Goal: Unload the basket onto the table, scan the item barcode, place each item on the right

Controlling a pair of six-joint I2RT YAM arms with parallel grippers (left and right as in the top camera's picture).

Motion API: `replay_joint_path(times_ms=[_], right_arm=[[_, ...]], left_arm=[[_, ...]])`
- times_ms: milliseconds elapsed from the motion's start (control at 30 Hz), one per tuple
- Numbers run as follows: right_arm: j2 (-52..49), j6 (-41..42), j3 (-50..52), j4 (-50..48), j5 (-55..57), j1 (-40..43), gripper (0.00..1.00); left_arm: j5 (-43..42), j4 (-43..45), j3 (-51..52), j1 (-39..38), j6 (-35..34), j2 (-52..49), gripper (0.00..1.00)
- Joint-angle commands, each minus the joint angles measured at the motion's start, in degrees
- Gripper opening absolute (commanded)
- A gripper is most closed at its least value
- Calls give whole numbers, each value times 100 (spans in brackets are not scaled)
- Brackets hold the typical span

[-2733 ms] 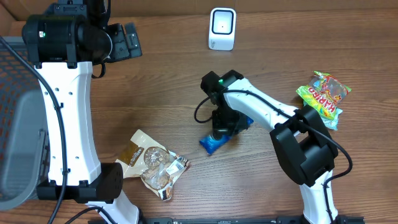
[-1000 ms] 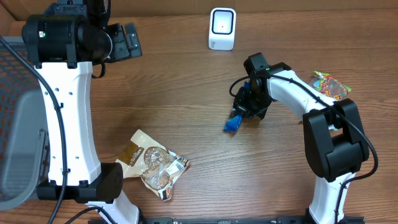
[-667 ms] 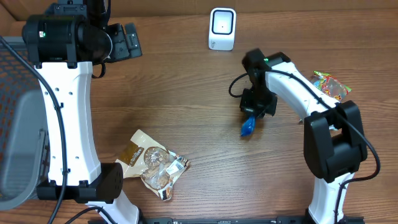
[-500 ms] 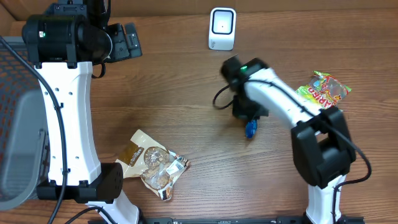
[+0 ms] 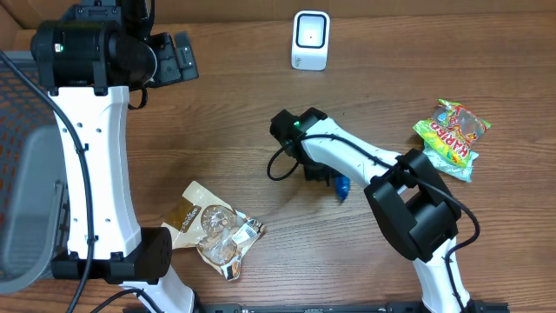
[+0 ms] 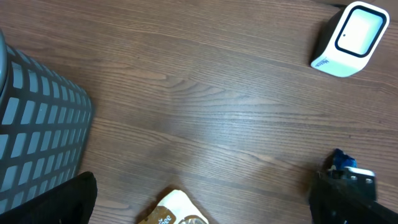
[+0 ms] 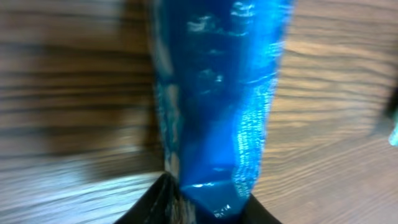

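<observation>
The blue packet (image 5: 340, 185) is near the middle of the wooden surface (image 5: 234, 130), well apart from the white scanner (image 5: 310, 39). Its narrow end sits between the dark tips of the right claw (image 7: 205, 208); whether they pinch it I cannot tell. The left claw (image 6: 208, 202) is spread wide and holds nothing

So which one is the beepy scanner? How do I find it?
Look at the far edge of the wooden table, about midway along. A small white box stands there alone: the scanner. Unlike the crinkly bags, namely the blue packet, the colourful gummy bag and the cookie bag, it is hard and plain white, with a dark-rimmed window on its face.
</observation>
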State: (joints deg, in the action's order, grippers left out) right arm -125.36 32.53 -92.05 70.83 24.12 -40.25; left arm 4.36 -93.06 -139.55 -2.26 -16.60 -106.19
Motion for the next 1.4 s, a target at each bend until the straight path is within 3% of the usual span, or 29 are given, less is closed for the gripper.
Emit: replay_joint_path(times_ms=[0, 300, 467, 667, 933, 1033, 1167, 1367], right_arm=[[-98, -866, -105, -136, -590, -293, 34], [-98, -1005, -651, 356, -730, -870, 53], [-98, -990, -1357, 579, -833, -929, 54], [-98, -1327, -1580, -55, -2382, -872, 54], [-35, -852, -1947, 501, -2599, 195, 53], [-66, -859, -1923, 476, -3169, 984, 59], [-216, -909, -1912, 219, -3589, 1574, 59], [-385, -2020, -1814, -393, -4028, 1816, 60]], left_arm=[[52, 9, -42, -39, -76, -24, 100], [52, 9, -42, -39, -79, -24, 99], [52, 9, -42, -39, -76, -24, 100], [52, 9, -42, -39, -76, -24, 100], [52, 9, -42, -39, -76, -24, 100], [52, 9, -42, -39, -76, -24, 100], [52, 9, -42, -39, -76, -24, 99], [52, 9, -42, -39, -76, -24, 100]])
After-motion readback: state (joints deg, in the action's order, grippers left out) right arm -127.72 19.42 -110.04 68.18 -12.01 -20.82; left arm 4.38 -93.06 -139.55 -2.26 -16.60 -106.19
